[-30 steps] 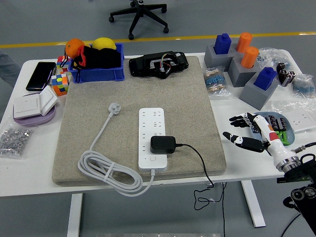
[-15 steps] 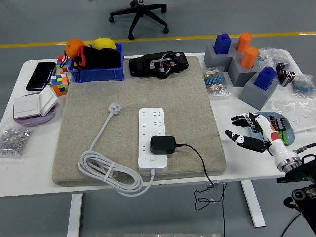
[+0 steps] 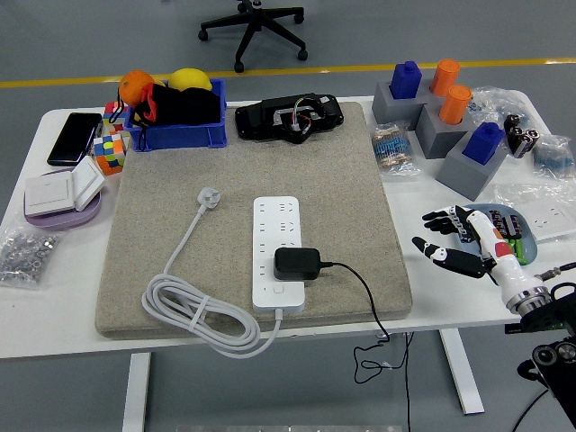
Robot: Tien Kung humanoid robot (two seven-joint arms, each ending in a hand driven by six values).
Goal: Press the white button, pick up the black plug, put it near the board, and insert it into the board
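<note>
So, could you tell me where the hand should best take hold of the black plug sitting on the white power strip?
Grip the black rectangular plug by its body, across the near and far sides, coming from above. Its cable leaves to the right, so that end is obstructed, and the boxy body stands proud of the white power strip. The open right hand is nearest.
</note>
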